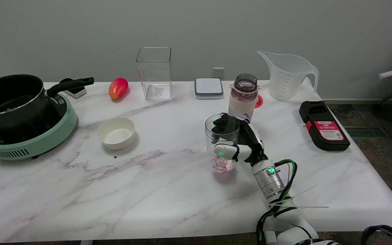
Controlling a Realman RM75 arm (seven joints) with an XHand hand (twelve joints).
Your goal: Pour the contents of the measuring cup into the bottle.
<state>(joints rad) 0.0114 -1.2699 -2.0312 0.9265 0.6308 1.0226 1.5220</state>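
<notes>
Gripping the measuring cup (222, 136), right hand (240, 143) beside bottle (244, 97).

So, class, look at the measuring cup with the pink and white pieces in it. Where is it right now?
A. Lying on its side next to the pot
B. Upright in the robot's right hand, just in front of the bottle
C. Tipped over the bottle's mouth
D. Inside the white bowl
B: the right hand grips the upright cup, its pieces at the bottom, near the bottle.

Mock kitchen in lab or office room: pot (10, 97) sitting on green hotplate (29, 136) at marble tabletop (155, 190) left edge, plain grey wall (196, 27) running behind, carpet (379, 136) showing right.
</notes>
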